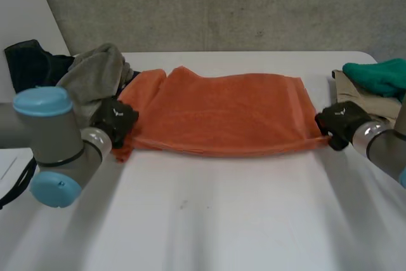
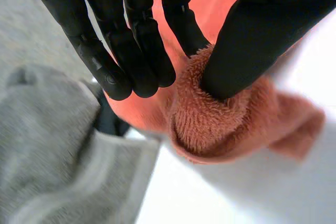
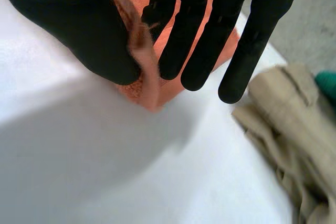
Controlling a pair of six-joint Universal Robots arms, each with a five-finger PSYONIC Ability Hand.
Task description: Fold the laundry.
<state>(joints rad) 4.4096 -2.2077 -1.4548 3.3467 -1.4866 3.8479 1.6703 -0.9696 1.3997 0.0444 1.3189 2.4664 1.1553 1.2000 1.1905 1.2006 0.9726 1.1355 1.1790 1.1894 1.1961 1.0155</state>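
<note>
Head view: orange towel (image 1: 222,115), long axis left to right, mid-table. Left hand (image 1: 117,118) at its near-left corner, right hand (image 1: 339,120) at its near-right corner. Bare table (image 1: 209,220) on the near side; grey garment (image 1: 92,74) crowds the far left.
Left wrist view: thumb and finger pinch the bunched corner.
Right wrist view: thumb and fingers pinch the towel edge; beige clothes (image 3: 294,129) near, to the right.

Left hand (image 1: 116,119), right hand (image 1: 340,122) — each in a thumb-and-finger pinch.
</note>
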